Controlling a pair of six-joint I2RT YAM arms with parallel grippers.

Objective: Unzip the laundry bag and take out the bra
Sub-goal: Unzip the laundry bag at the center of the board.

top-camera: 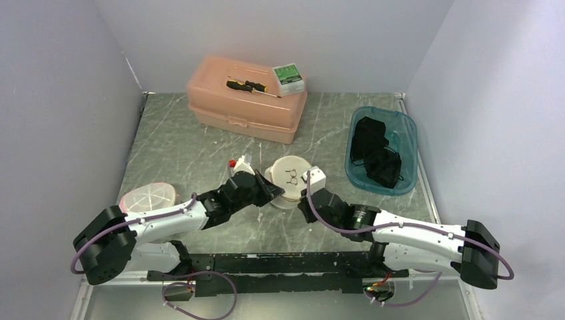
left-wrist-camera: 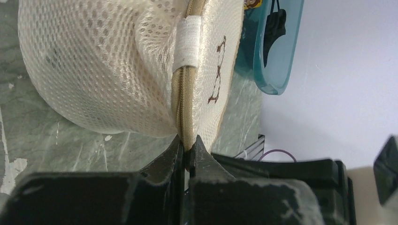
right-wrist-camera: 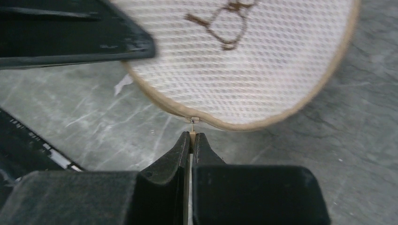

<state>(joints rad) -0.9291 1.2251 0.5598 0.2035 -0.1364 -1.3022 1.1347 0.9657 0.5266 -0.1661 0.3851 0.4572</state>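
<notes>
Fingers (left-wrist-camera: pixel 166 161) of the left gripper (left-wrist-camera: pixel 187 149) are pressed together on the beige zip (left-wrist-camera: pixel 180 108) that runs round the edge of the round cream mesh laundry bag (left-wrist-camera: pixel 94 70), pinching that seam at its lower end. A white fabric tab (left-wrist-camera: pixel 188 40) wraps over the zip higher up. The right gripper (right-wrist-camera: pixel 191 138) has its fingers (right-wrist-camera: pixel 173 154) closed as well, nipping the small metal zip pull (right-wrist-camera: pixel 192 120) at the rim of the bag (right-wrist-camera: pixel 263 61). A brown stitched outline shows on the bag's flat face.

From above, the bag (top-camera: pixel 291 175) sits near the middle of the grey marbled worktop (top-camera: pixel 180 147), tipped up between the two grippers, the left one (top-camera: pixel 270 190) at its left edge and the right one (top-camera: pixel 308 195) at its right. What lies inside the mesh I cannot make out.

At the back stands a salmon-pink plastic toolbox (top-camera: pixel 246 107) with a black-and-yellow screwdriver (top-camera: pixel 252 85) and a small green-and-white box (top-camera: pixel 288 77) on its lid. To the right, a teal translucent plastic bin (top-camera: pixel 406 143) holds black garments (top-camera: pixel 374 155). A round pink-and-white mesh pouch (top-camera: pixel 148 198) lies beside the left arm.
</notes>
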